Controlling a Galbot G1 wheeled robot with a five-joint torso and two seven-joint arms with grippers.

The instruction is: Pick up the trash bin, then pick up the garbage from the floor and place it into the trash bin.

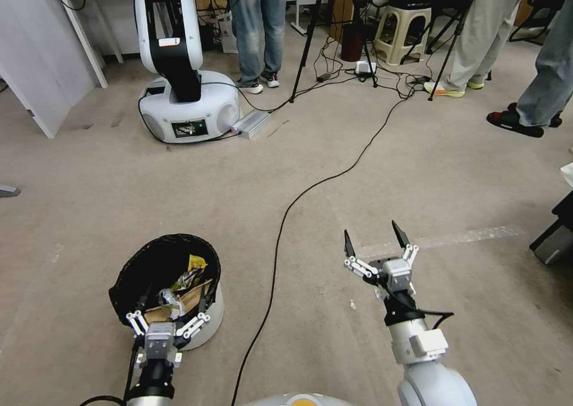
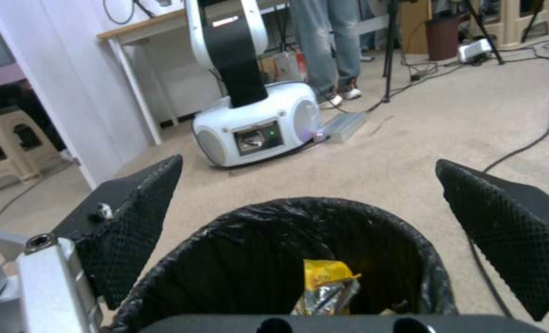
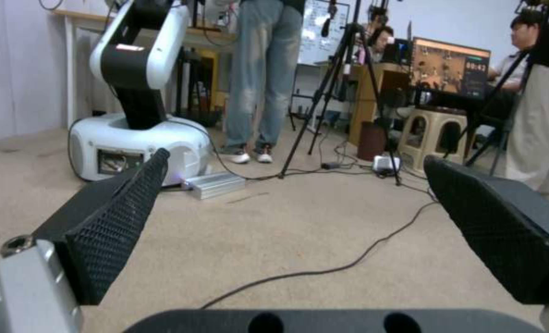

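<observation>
The trash bin (image 1: 210,319), white with a black bag liner (image 2: 274,249), stands low on the left. Inside it lies garbage: a yellow wrapper (image 1: 196,263) (image 2: 327,277), crumpled brown paper (image 1: 188,298) and a silvery piece. My left gripper (image 1: 173,304) (image 2: 308,162) is open at the bin's near rim, with one finger on each side of the bin's mouth and both pads well apart. My right gripper (image 1: 371,230) (image 3: 296,157) is open over bare carpet to the right of the bin, holding nothing.
A black cable (image 1: 286,215) runs across the carpet between my two arms. A white robot base (image 1: 188,104) with a silver box (image 1: 253,122) stands ahead on the left. Tripod legs, a stool (image 1: 406,33) and people's legs are farther back. Dark furniture (image 1: 555,233) is at the right edge.
</observation>
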